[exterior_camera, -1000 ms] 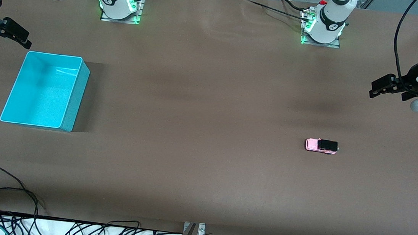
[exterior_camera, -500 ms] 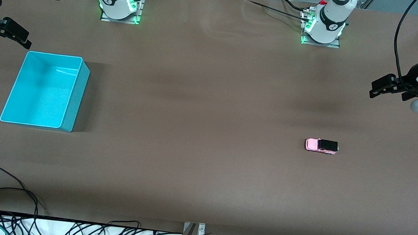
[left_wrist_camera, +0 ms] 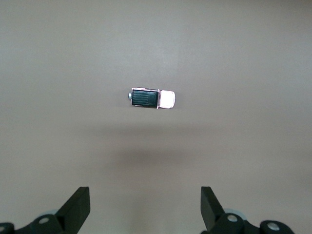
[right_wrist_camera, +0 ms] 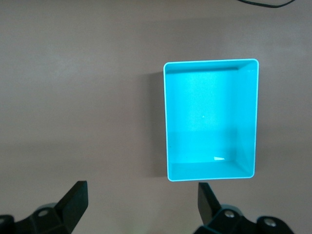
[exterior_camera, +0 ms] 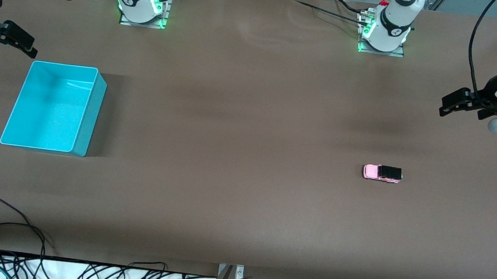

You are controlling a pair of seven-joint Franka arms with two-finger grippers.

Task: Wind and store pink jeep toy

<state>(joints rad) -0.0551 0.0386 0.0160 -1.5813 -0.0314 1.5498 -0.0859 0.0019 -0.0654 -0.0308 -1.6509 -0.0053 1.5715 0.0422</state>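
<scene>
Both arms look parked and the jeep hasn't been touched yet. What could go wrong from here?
1. The pink jeep toy is tiny beside the left gripper and its wide-open fingers; a slightly off grasp may nudge it, and it would probably roll on its wheels.
2. The turquoise bin sits at the right arm's end of the table, the jeep toward the left arm's end; a handover or long carry risks a drop. The right gripper waits open near the bin.

Turquoise bin (exterior_camera: 53,109) sits on brown table (exterior_camera: 237,156).
</scene>
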